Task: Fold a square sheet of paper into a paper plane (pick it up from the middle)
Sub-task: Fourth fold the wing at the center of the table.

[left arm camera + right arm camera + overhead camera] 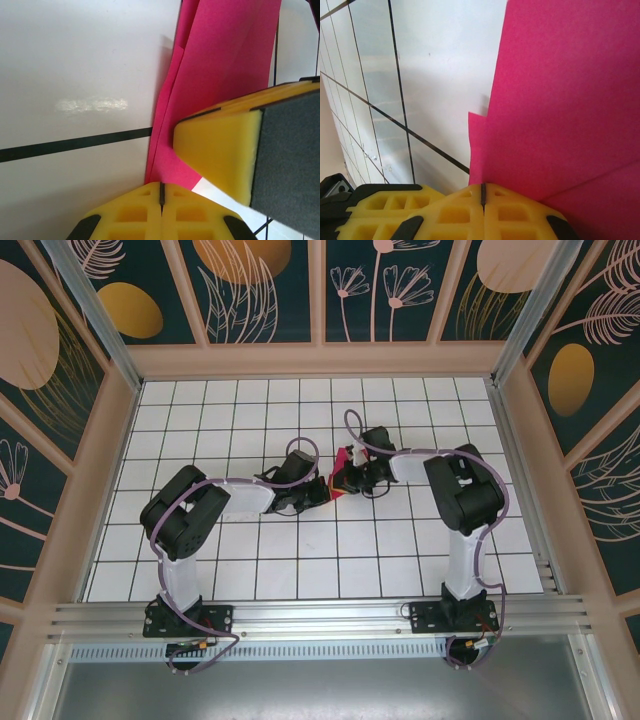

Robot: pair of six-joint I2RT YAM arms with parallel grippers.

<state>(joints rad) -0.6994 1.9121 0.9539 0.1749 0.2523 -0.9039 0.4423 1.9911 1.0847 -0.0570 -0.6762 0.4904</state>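
The magenta-pink sheet of paper [340, 488] lies folded in overlapping layers on the white grid table [250, 560], between both grippers. In the left wrist view the paper [220, 55] is a long narrow strip with a lengthwise crease. My left gripper [161, 186] is shut, its yellow tips resting on the strip's near end. In the right wrist view the paper [565, 100] rises broad from my right gripper [483, 187], which is shut with its tips against the paper's edge. I cannot tell whether either pinches a layer. In the top view the left gripper [322, 486] and the right gripper [347, 478] almost touch.
A yellow finger of the right gripper [220, 150] crowds the left wrist view. The left gripper's yellow body [385, 205] sits at the lower left of the right wrist view. Wooden walls [320, 360] enclose the table.
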